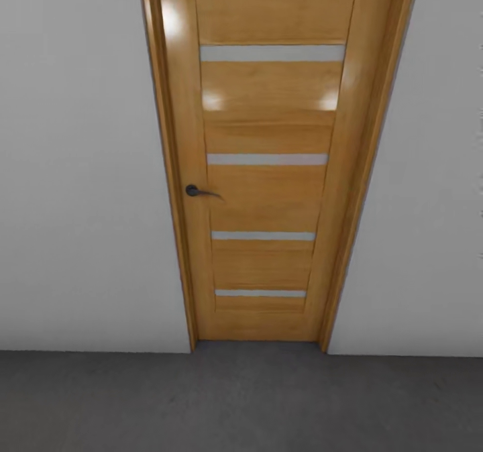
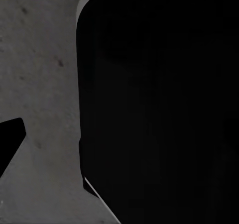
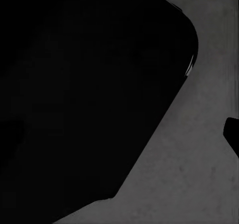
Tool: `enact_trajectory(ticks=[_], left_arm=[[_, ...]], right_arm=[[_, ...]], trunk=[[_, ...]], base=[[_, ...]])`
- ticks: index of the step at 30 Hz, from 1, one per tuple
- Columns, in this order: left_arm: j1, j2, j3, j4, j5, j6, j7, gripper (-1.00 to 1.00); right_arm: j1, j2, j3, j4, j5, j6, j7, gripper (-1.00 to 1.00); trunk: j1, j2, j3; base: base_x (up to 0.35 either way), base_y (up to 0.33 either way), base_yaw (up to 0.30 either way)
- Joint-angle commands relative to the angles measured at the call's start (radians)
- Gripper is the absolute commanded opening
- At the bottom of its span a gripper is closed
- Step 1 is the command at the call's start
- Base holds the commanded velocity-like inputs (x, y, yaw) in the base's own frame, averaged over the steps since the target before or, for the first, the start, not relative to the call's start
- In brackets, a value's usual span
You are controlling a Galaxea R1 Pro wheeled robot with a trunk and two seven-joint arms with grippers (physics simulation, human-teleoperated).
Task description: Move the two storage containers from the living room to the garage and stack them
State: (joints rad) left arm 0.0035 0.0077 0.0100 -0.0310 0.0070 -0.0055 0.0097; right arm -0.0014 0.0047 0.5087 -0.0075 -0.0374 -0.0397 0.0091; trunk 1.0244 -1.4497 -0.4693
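The garage floor (image 1: 241, 405), dark grey and mottled, is seen in the head view as a band from 7 to 5 o'clock beneath one closed honey-wood door (image 1: 268, 163). On that door are counted four frosted strips (image 1: 267, 159) and one dark lever handle (image 1: 199, 191) at 9 o'clock, with white-grey wall (image 1: 80, 170) to either side. In the two wrist views the same concrete (image 2: 40, 84) is met beside large black rounded shapes; whether either pincer is apart or together cannot be told.
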Motion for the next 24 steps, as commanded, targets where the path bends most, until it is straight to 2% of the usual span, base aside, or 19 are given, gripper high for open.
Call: enact_trajectory(ticks=[1, 9, 24], left_arm=[[0.0, 0.0, 0.001, -0.001, 0.001, -0.001, 0.001, 1.0], [0.001, 0.0, 0.001, -0.001, 0.001, -0.001, 0.001, 1.0], [0.001, 0.0, 0.001, -0.001, 0.001, -0.001, 0.001, 1.0]], right_arm=[[0.0, 0.0, 0.004, 0.0, -0.004, -0.003, 0.001, 1.0], [0.0, 0.0, 0.004, 0.0, -0.004, -0.002, 0.001, 1.0], [0.0, 0.0, 0.005, 0.0, -0.003, -0.003, 0.0, 1.0]], trunk=[[0.001, 0.0, -0.001], [0.001, 0.0, -0.001], [0.001, 0.0, -0.001]], base=[[0.321, 0.0, -0.238], [0.321, 0.0, -0.205], [0.286, 0.0, -0.012]])
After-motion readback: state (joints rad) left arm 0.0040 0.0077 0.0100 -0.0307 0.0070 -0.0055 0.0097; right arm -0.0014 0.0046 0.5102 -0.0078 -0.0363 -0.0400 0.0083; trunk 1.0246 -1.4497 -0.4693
